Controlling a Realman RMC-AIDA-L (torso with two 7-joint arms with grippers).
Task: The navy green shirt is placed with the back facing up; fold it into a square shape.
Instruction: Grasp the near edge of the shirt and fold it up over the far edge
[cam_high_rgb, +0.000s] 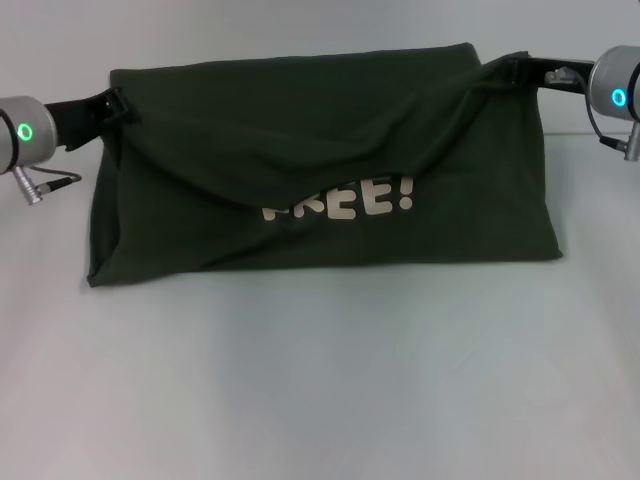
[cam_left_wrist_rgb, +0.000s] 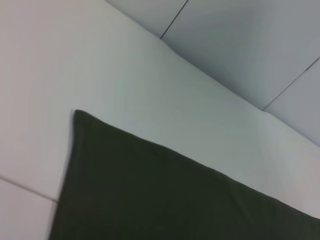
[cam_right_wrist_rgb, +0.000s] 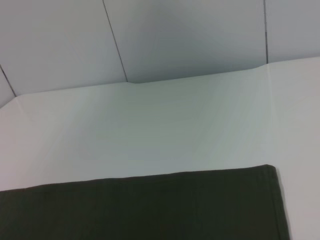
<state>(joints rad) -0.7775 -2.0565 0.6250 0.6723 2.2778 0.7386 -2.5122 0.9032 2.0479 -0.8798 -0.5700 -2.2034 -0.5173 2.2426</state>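
The shirt (cam_high_rgb: 320, 165) lies toward the table's (cam_high_rgb: 320, 380) far edge, long axis running left-right, white lettering showing. The left gripper (cam_high_rgb: 118, 103) and right gripper (cam_high_rgb: 512, 68) each pinch 1 upper corner, lifting a sagging fold.

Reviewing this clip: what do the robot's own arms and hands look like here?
Both arms end in silver-grey cylindrical wrists with a glowing ring light, green on the left and blue on the right. The left hand and right hand are black. A thin dark cable with a metal plug hangs below each wrist. No sleeves or lettering visible.
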